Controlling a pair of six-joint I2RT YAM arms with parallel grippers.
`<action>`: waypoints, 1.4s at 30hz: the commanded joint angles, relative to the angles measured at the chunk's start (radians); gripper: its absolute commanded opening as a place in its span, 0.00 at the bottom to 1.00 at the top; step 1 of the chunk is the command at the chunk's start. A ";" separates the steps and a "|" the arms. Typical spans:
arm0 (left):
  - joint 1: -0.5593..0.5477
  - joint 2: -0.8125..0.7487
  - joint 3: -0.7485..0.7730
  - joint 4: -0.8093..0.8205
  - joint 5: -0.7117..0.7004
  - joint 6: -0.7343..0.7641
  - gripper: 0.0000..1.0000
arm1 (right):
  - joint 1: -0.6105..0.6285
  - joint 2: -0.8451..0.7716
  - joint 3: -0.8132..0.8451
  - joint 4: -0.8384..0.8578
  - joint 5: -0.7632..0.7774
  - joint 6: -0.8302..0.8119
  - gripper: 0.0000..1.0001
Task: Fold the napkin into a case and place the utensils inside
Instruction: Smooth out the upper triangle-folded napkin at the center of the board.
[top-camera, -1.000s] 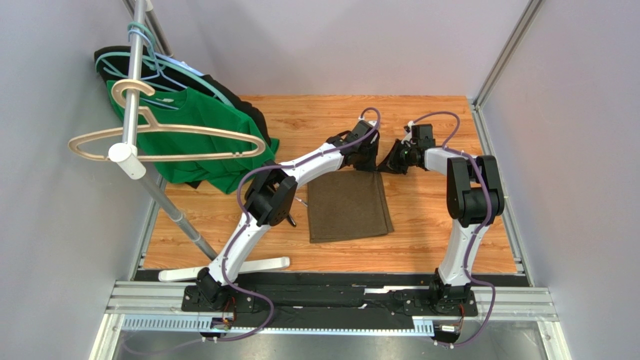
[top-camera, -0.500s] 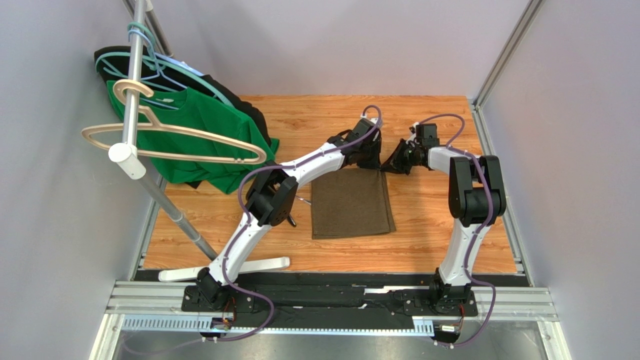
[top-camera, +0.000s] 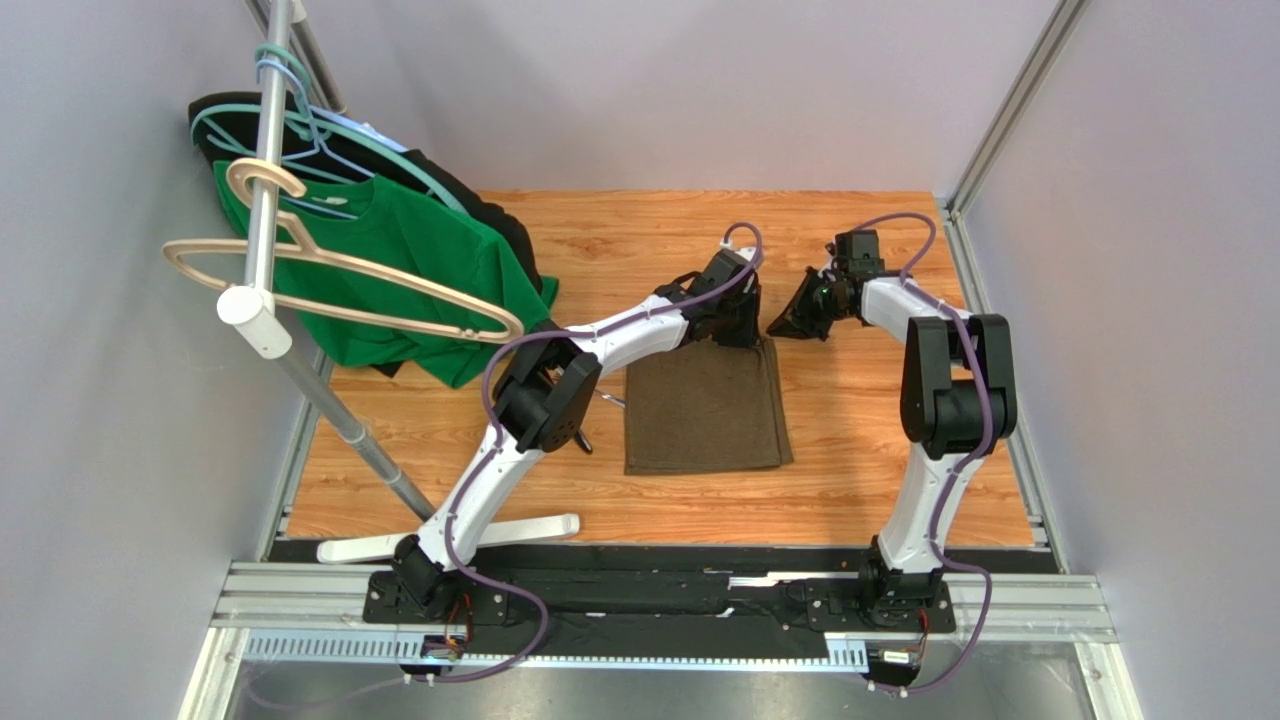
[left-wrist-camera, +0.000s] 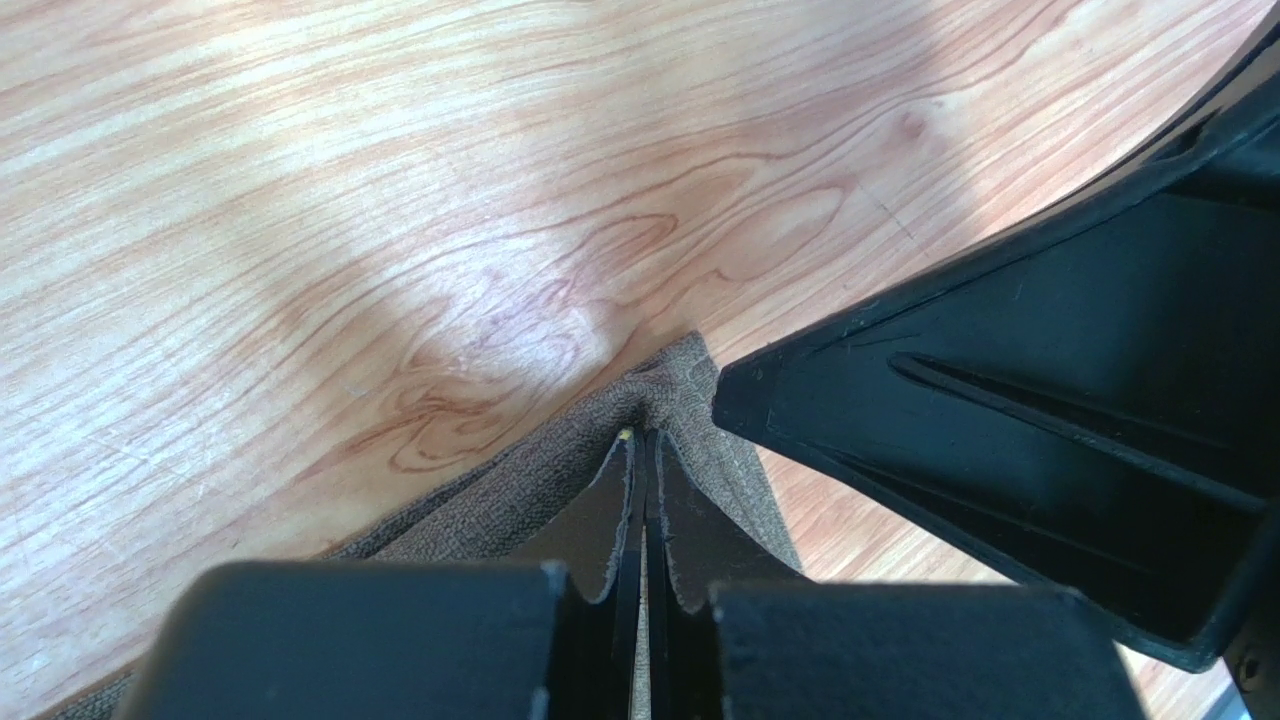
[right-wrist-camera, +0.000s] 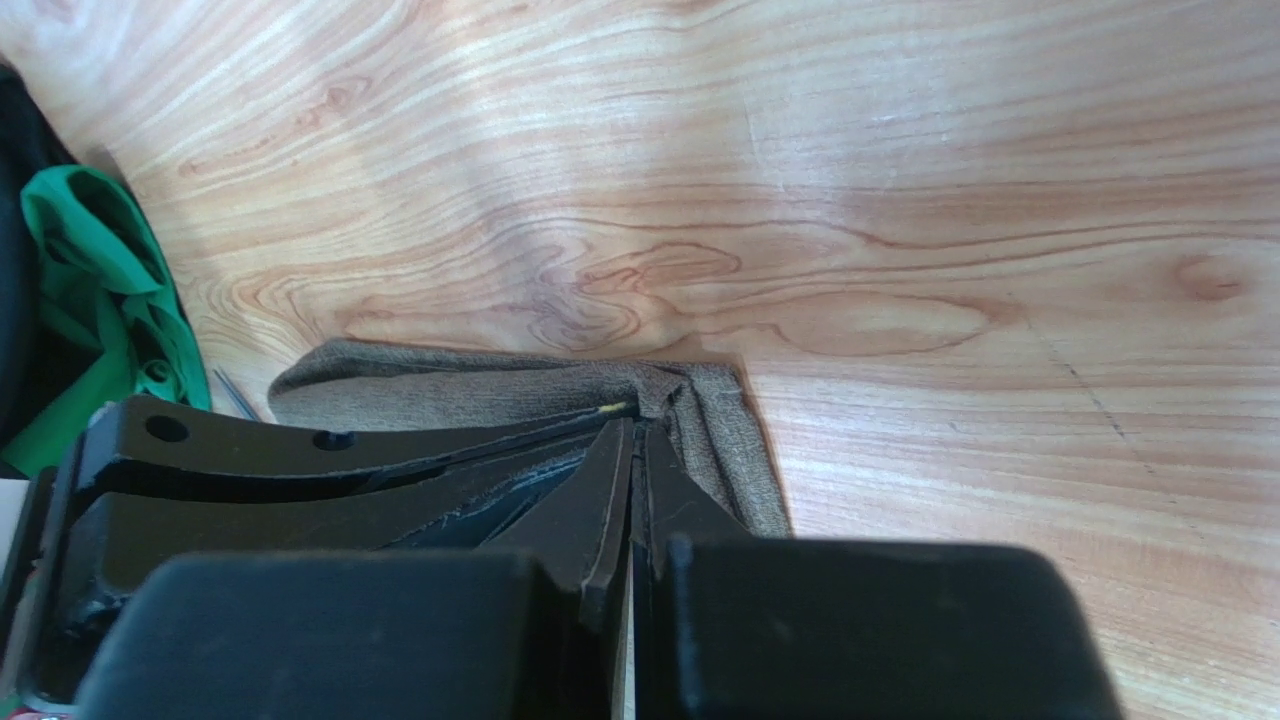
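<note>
Right gripper (right-wrist-camera: 631, 431) and left gripper (left-wrist-camera: 643, 444) have edged rightward, only the left pinching the napkin (top-camera: 706, 413).

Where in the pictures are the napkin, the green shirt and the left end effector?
napkin (top-camera: 706, 413): top external view, middle of the flat cloth.
green shirt (top-camera: 436, 357): top external view, lower part of the fabric.
left end effector (left-wrist-camera: 646, 450): left wrist view, between its fingertips, shut on the napkin's corner.

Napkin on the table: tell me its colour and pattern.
The napkin is plain dark olive-brown, no pattern; clearest in the top external view.
</note>
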 joint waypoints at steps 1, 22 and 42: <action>-0.006 -0.084 -0.007 0.047 0.014 0.003 0.00 | -0.001 -0.043 -0.009 -0.020 0.022 -0.042 0.00; -0.023 0.003 0.081 0.069 0.037 -0.048 0.00 | -0.009 -0.014 -0.098 0.023 0.062 -0.047 0.00; 0.002 -0.187 0.009 -0.078 -0.052 0.055 0.71 | -0.015 -0.104 0.092 -0.216 0.245 -0.113 0.00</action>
